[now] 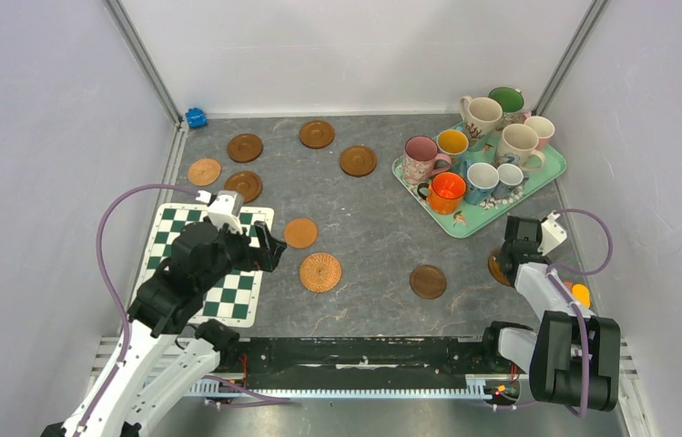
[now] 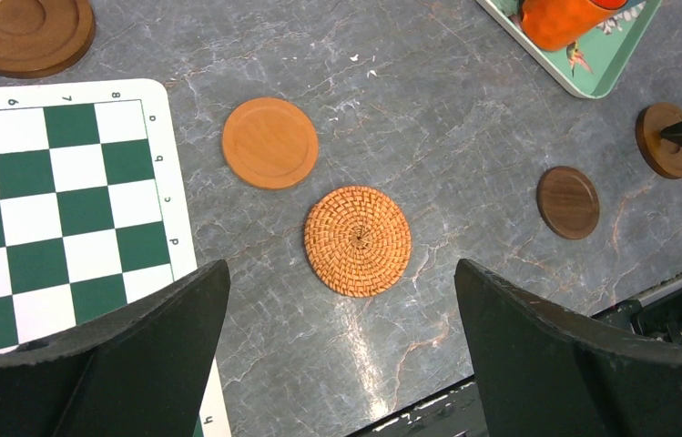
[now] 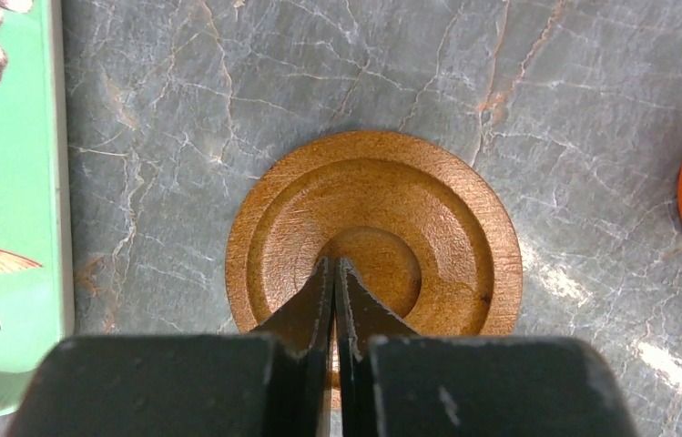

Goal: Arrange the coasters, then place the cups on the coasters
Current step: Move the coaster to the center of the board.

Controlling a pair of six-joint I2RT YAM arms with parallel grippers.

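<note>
Grey marbled counter (image 1: 373,228) carries the tray (image 1: 544,179) of cups (image 1: 447,191) and loose coasters (image 1: 245,147); left claw (image 2: 339,282) hangs released by the chessboard's right edge; right claw (image 3: 334,264), clenched, points into a brown coaster (image 3: 428,209) beside the tray; best slid gently, tips centred

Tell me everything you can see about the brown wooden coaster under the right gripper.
The round brown wooden coaster lies flat on the grey marbled table, close beside the mint floral tray but apart from it. It has a raised rim, a stepped ring and a shallow round recess in the middle. The right gripper, shut, holds its tips over that recess; whether they touch it I cannot tell.
</note>
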